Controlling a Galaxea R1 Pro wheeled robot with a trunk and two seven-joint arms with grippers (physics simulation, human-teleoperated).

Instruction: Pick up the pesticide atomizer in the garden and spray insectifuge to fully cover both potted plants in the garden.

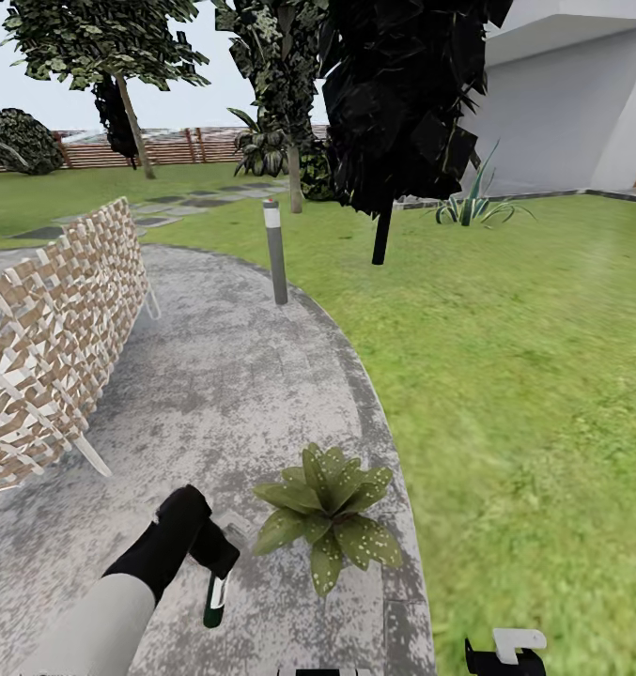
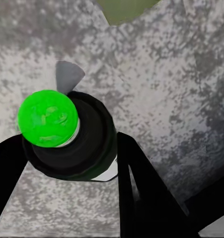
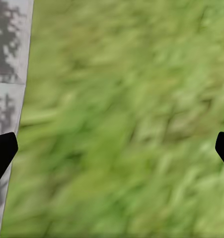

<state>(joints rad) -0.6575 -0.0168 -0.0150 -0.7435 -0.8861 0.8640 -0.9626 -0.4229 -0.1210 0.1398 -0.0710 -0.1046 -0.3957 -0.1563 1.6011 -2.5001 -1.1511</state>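
A potted plant, a low rosette of broad speckled green leaves, sits on the grey paved patio near its curved edge. Just left of it my left gripper is shut on the pesticide atomizer, which points down at the paving with its dark green end lowest. In the left wrist view the atomizer is seen end-on with a bright green tip, held between the two dark fingers of the left gripper. My right gripper hangs open over the lawn, also at the lower edge of the head view.
A woven wicker chair stands on the patio at the left. A grey bollard post rises at the patio's far edge. Lawn spreads to the right, with dark trees, a spiky plant, a wooden fence and a white house beyond.
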